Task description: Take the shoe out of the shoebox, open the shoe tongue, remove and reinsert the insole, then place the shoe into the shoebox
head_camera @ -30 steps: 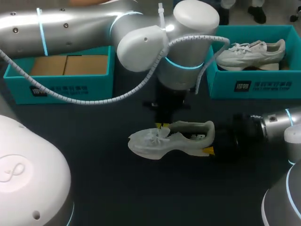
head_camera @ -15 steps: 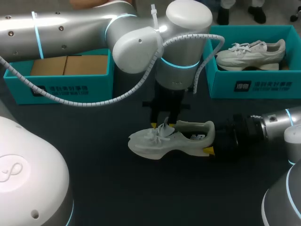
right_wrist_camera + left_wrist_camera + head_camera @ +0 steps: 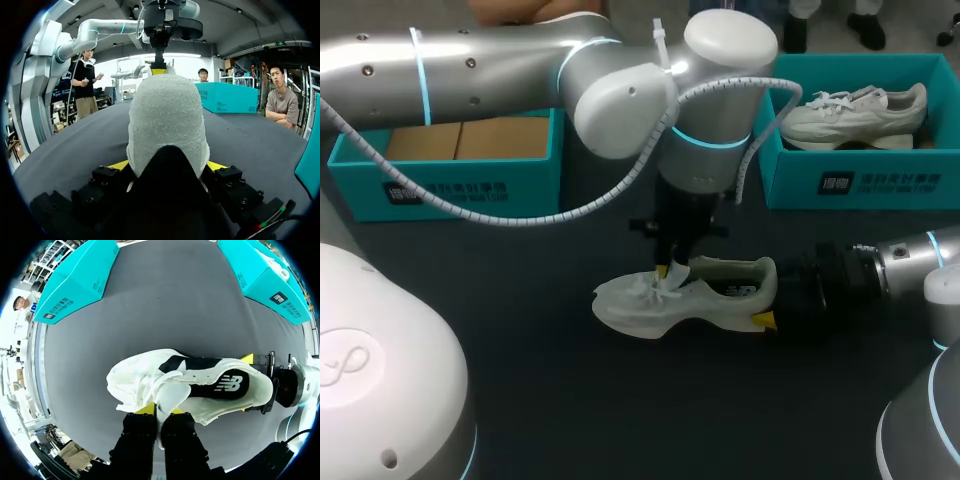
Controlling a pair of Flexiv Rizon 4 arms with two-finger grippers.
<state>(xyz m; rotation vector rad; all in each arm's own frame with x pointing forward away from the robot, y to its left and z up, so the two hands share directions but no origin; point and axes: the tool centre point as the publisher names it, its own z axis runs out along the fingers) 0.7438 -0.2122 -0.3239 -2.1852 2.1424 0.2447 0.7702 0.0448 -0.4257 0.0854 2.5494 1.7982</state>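
Note:
A white shoe lies on its sole in the middle of the dark table, toe to the left. My left gripper comes down on it from above and is shut on the tongue, with the yellow tips pinched together. My right gripper holds the heel from the right, one yellow fingertip on each side of it. The black insole area shows inside the shoe's opening.
At the back right stands a teal shoebox with a second white shoe in it. Another teal box with a brown cardboard inside stands at the back left. Bare dark table lies in front of the shoe.
The left gripper's fingers opened over the laces, then shut again on the tongue, and the left arm shifted slightly down. The shoe and the right gripper have stayed put.

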